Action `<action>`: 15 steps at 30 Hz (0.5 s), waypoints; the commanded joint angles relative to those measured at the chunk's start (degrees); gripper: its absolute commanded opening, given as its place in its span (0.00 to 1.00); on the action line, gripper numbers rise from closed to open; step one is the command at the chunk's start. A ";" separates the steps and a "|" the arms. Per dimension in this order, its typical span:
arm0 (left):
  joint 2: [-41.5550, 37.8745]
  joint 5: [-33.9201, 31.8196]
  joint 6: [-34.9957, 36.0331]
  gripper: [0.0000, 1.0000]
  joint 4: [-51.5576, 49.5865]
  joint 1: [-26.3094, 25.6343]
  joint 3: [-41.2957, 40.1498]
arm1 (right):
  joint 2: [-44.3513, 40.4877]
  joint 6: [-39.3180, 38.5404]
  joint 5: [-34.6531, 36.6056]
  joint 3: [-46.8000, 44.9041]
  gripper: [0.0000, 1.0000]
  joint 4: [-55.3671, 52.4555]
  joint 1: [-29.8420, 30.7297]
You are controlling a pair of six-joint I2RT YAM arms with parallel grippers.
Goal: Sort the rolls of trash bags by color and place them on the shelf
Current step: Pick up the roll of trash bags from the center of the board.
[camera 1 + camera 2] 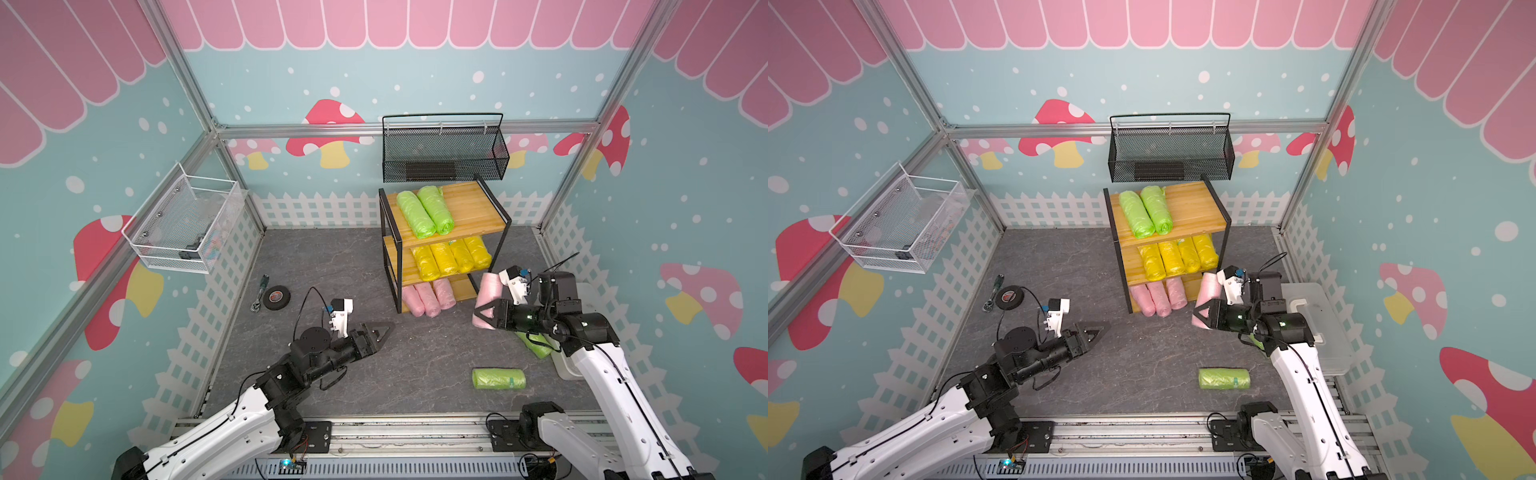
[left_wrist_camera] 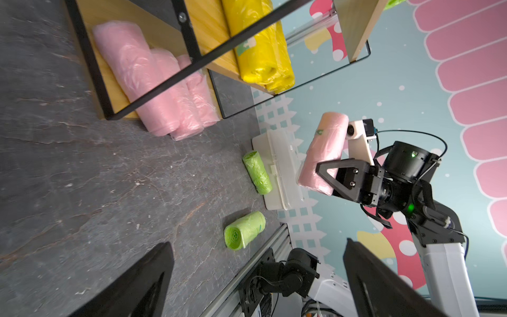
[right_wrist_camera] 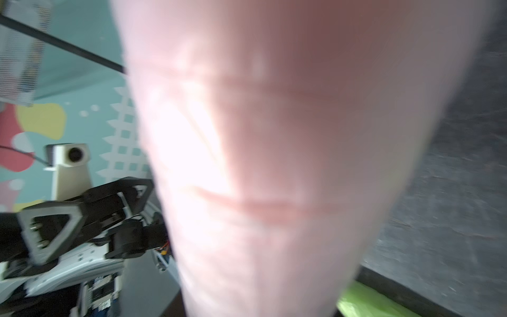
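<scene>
The right end effector (image 1: 487, 312) is squeezing a pink roll (image 1: 487, 291), holding it lifted just beside the shelf (image 1: 473, 203); the left end effector (image 1: 384, 330) is hanging wide open, empty, over the tabletop (image 1: 332, 266). Four yellow rolls (image 1: 451, 257), three pink rolls (image 1: 428, 297) and two green rolls (image 1: 424, 212) are sitting shelved, leaving this pink roll in the air and two loose green rolls (image 1: 498, 379) on the tabletop.

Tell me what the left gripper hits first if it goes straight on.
Probably the pink roll in the right gripper; nothing lies between it and the left gripper. Height is hard to judge.
</scene>
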 commanded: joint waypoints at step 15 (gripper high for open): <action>9.56 11.69 8.45 0.99 7.75 -5.80 12.89 | 5.41 7.41 -15.54 3.79 0.00 15.71 26.89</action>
